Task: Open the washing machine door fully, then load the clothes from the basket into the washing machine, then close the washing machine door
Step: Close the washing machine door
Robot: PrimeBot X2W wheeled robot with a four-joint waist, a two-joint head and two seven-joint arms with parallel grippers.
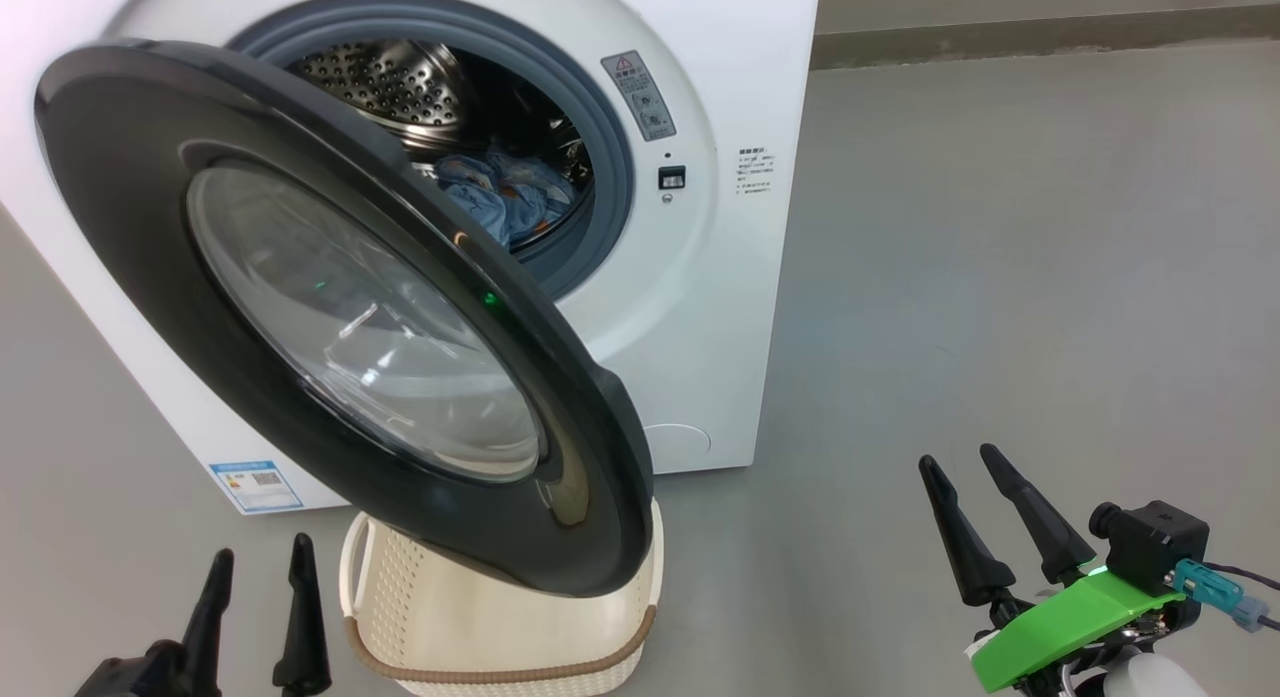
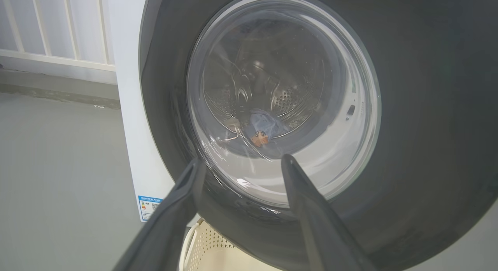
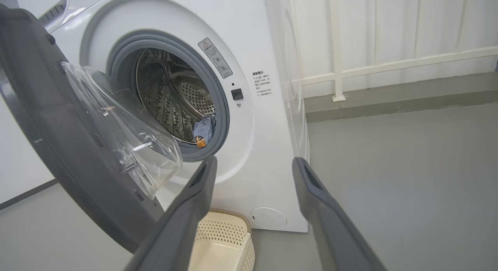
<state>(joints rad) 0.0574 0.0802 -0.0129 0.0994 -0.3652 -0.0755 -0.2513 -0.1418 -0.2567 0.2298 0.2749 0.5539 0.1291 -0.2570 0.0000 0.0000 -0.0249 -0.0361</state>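
Observation:
The white washing machine (image 1: 720, 307) stands ahead with its black-rimmed door (image 1: 330, 307) swung out towards me, partly open. Light blue clothes (image 1: 505, 197) with an orange print lie inside the steel drum; through the door glass they show as clothes (image 2: 264, 127), and through the opening as clothes (image 3: 203, 132). The cream basket (image 1: 500, 627) sits on the floor under the door's lower edge, and the part of its inside that I see is bare. My left gripper (image 1: 258, 562) is open at the lower left, facing the door's outer side. My right gripper (image 1: 965, 457) is open at the lower right, apart from the machine.
Grey floor (image 1: 1000, 277) stretches to the right of the machine. A white railing (image 3: 389, 65) and a low kerb run along the back wall. The basket (image 3: 221, 243) stands close to the machine's front panel.

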